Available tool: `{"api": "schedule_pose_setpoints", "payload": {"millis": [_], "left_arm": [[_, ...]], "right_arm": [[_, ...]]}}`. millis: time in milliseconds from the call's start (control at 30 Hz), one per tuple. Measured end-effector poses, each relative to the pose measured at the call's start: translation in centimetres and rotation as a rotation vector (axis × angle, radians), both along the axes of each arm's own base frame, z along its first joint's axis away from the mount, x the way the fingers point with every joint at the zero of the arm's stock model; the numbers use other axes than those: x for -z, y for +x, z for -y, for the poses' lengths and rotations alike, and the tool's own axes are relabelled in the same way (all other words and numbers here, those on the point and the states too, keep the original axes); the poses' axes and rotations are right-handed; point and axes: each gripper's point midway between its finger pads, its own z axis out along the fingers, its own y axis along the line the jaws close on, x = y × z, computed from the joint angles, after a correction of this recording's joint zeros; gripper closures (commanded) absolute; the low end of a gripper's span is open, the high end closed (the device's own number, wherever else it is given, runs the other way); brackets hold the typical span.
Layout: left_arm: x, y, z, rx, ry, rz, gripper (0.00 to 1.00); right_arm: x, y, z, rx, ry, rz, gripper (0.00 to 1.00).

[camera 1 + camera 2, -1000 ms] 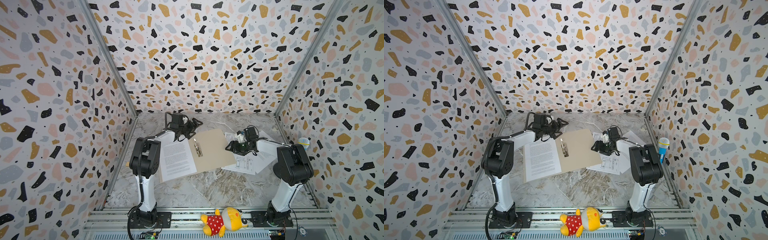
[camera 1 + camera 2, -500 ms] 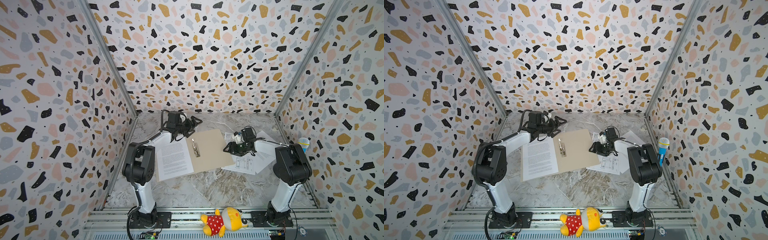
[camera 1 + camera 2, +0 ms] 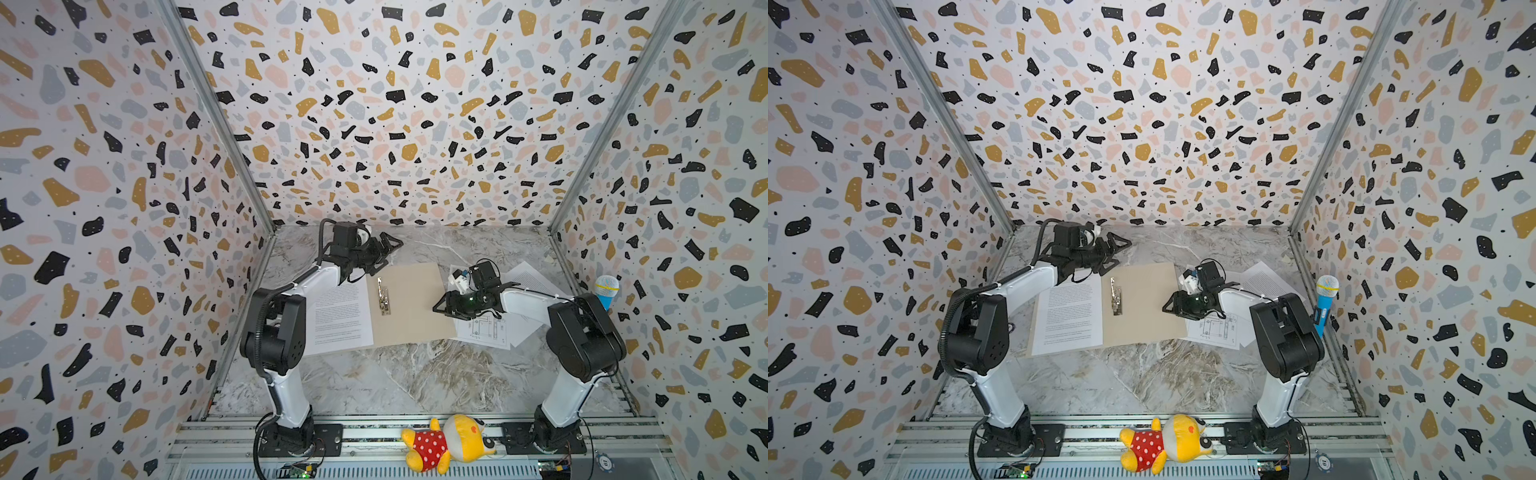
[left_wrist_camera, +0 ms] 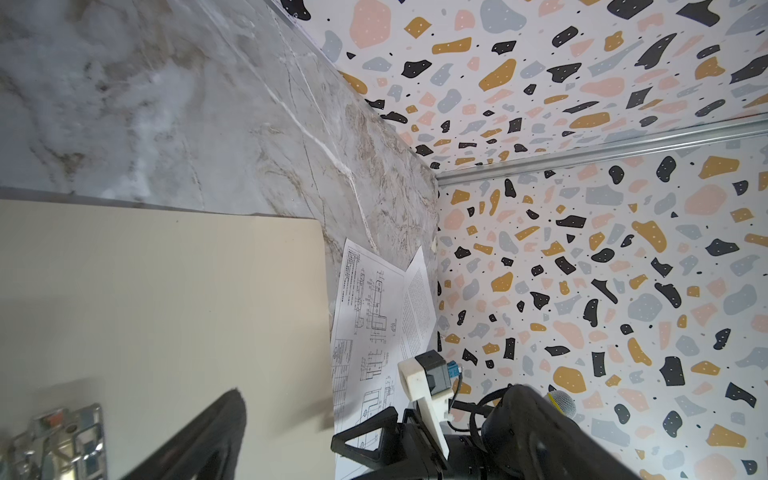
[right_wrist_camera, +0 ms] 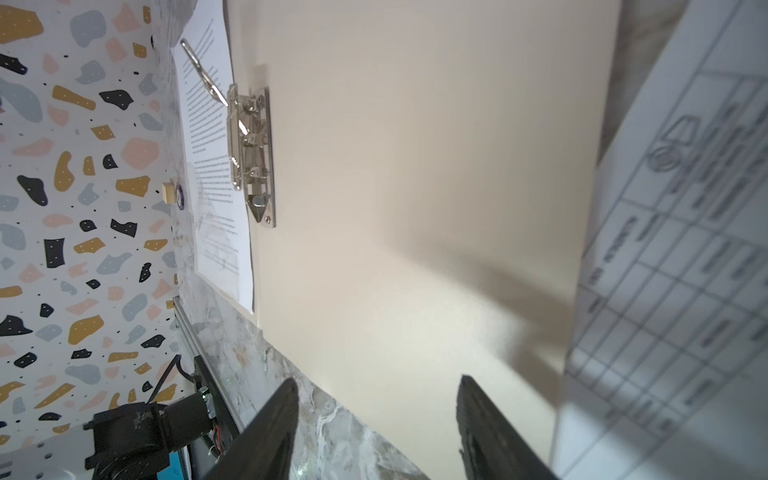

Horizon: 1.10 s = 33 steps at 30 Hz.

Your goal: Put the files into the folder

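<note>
The tan folder point(image 3: 409, 307) point(image 3: 1142, 307) lies open and flat, with its silver clip point(image 3: 383, 296) point(image 5: 251, 153) at the spine. One text file point(image 3: 340, 316) point(image 3: 1069, 318) rests on its left half. To the folder's right, on the table, lie a drawing file point(image 3: 484, 332) point(image 4: 365, 311) point(image 5: 685, 249) and another text file point(image 3: 532, 282) point(image 4: 419, 307). My right gripper point(image 3: 438, 307) point(image 3: 1168, 305) point(image 5: 376, 386) hovers low over the folder's right edge, open with nothing between its fingers. My left gripper point(image 3: 390, 245) point(image 3: 1121, 247) is open wide above the folder's far edge, holding nothing.
A yellow plush toy point(image 3: 446, 442) lies on the front rail between the arm bases. A blue toy microphone point(image 3: 606, 291) leans at the right wall. Patterned walls close in the left, back and right sides of the marble table point(image 3: 415, 374).
My right gripper has slid left from over the drawing file to the folder's right edge, its fingers drawing a little closer. The left arm's elbow swung left and its gripper rose a little.
</note>
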Motion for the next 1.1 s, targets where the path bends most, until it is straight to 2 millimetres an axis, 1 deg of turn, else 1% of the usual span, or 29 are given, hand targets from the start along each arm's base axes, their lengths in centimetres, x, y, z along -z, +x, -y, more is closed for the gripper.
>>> {"api": "schedule_pose_setpoints", "payload": {"millis": [67,167,267,300,367,433,467,533,667,800,867,967,1033,1100], "left_arm": [[0.0,-0.4,0.8,0.017,0.003,0.004,0.00],[0.2,-1.6,3.2,0.066,0.010,0.003,0.01],[0.0,-2.0,6.5,0.124,0.015,0.017,0.01],[0.0,-1.9,7.6,0.141,0.019,0.025,0.00],[0.2,-1.6,9.6,0.169,0.037,0.042,0.00],[0.7,-1.5,11.3,0.188,0.057,0.055,0.00],[0.9,-1.4,11.9,0.193,0.066,0.058,0.00],[1.8,-1.2,13.3,0.203,0.090,0.063,0.00],[3.7,-0.7,15.8,0.222,0.129,0.063,0.00],[6.2,-0.4,18.5,0.251,0.175,0.064,0.00],[7.5,-0.5,19.8,0.270,0.194,0.060,0.00],[9.6,-1.2,21.2,0.295,0.231,0.047,0.01],[11.0,-1.7,21.9,0.309,0.257,0.033,0.04],[12.1,-2.0,22.5,0.320,0.279,0.025,0.06]], "right_arm": [[-0.7,-0.3,0.6,0.016,-0.007,0.014,0.31],[-2.2,0.4,2.6,0.081,-0.045,0.067,0.25],[-4.1,2.1,5.8,0.172,-0.096,0.150,0.21],[-4.6,2.7,7.1,0.208,-0.121,0.175,0.18],[-4.8,3.5,9.3,0.263,-0.165,0.206,0.09],[-4.3,4.1,11.8,0.316,-0.224,0.215,0.02],[-4.0,4.2,12.7,0.334,-0.252,0.215,0.00],[-3.2,4.5,14.8,0.375,-0.315,0.212,0.01],[-2.8,5.0,17.5,0.429,-0.384,0.225,0.01],[-2.7,5.6,19.9,0.477,-0.399,0.234,0.01],[-2.1,5.7,21.0,0.494,-0.401,0.230,0.00],[-0.3,5.0,22.0,0.506,-0.386,0.190,0.02],[0.9,4.4,22.3,0.506,-0.373,0.160,0.04],[1.9,3.9,22.1,0.490,-0.355,0.132,0.06]]}}
